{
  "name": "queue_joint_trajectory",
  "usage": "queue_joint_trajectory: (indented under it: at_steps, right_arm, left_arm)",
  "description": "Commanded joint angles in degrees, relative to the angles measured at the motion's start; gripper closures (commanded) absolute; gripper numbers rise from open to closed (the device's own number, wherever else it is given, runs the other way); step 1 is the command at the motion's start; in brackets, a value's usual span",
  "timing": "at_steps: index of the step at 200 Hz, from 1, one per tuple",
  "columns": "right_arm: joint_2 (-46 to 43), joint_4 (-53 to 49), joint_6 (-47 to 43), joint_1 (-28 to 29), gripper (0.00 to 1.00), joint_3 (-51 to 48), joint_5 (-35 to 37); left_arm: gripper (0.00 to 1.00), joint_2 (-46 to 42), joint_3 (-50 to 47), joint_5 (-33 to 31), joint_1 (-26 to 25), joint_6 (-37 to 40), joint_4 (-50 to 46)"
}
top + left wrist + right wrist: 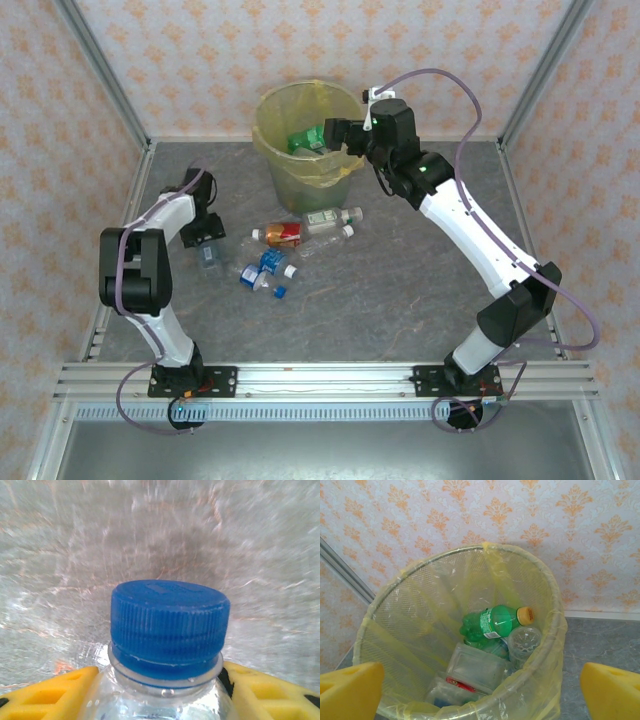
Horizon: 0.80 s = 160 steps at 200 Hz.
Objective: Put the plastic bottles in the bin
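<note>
Blue-capped clear bottle (169, 630), green bottle (492, 622) in bin (405, 630)

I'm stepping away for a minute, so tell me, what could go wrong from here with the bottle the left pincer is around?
The left pincer flanks the blue-capped bottle just below its cap, a narrow tapered spot, so it may slip or swing when lifted. The right pincer hangs open over the bin, so both arms could clash there.
</note>
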Motion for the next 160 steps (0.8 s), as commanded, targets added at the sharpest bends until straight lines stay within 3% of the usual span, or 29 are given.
queue_joint_trajectory:
  at_steps: [1,53,94,160]
  right_arm:
    - [-0.9,1.1,0.5,-0.2,0.0,1.6,-0.3]
    - [-1.0,0.9,1.5,-0.2,0.0,2.6,-0.7]
    - [-0.8,0.5,2.1,-0.2,0.0,3.6,-0.8]
    - [-0.8,-0.1,2.3,-0.3,0.0,4.4,-1.1]
  left_arm:
    - [0.45,-4.2,5.6,-2.3,0.1,-1.7,-3.5]
    - [0.46,-8.5,20.1,-1.3,-1.6,-4.4,-5.1]
    - [0.46,-8.1,33.9,-3.7,-7.8,-5.1,-4.3]
    - [0.45,-6.7,47.3,0.0,-15.1,-5.5,9.0]
